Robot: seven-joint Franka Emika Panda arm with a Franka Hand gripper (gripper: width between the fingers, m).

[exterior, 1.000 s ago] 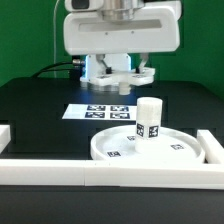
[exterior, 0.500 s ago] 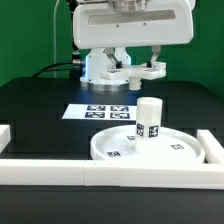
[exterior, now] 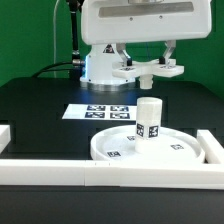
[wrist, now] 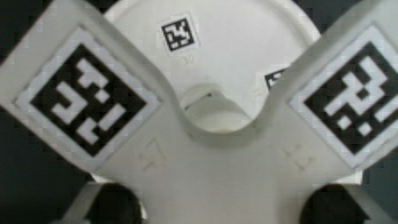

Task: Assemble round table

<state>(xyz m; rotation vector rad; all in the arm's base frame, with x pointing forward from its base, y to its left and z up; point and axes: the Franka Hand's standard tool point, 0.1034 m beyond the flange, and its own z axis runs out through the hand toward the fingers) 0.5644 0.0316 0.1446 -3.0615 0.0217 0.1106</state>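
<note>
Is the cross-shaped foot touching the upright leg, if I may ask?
Apart: the exterior view shows a clear gap between foot and leg.

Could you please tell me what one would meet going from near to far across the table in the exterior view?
The front border rail, large disc, marker board, arm's base. Airborne cross-shaped foot omitted.

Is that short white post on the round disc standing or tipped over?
Upright: the leg stands vertically at the middle of the disc, flat end up.
</note>
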